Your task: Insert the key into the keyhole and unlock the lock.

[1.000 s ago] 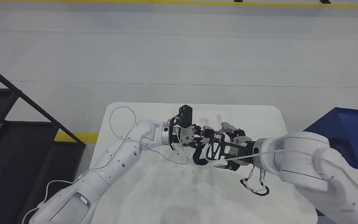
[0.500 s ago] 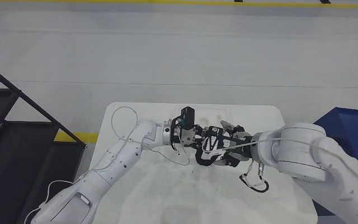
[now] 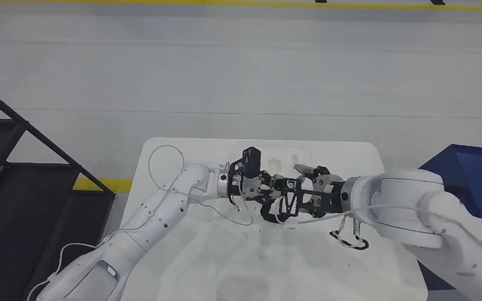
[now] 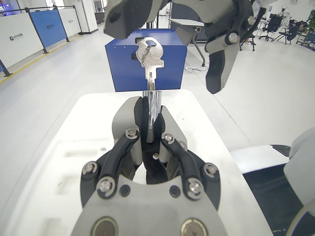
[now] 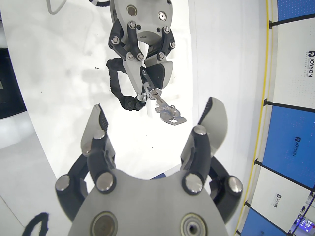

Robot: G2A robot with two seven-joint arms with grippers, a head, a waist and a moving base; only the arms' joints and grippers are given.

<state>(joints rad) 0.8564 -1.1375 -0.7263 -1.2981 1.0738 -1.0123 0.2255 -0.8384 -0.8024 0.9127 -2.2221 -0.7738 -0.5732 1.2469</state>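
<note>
One key (image 4: 150, 57) juts from the lock (image 5: 154, 94) clenched in left pincer (image 4: 150, 114); right pincer (image 5: 156, 114) gapes before it.

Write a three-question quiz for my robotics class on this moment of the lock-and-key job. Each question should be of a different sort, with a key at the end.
1. True or false: the key is already inserted in the lock.
2. Multiple choice: the left tool is
A) open and holding nothing
B) shut on the lock
C) shut on the key's head
3. Fill in the blank: the right tool, which faces the key's head without gripping it, is ____.

Key: 1 true; 2 B; 3 open.
</note>
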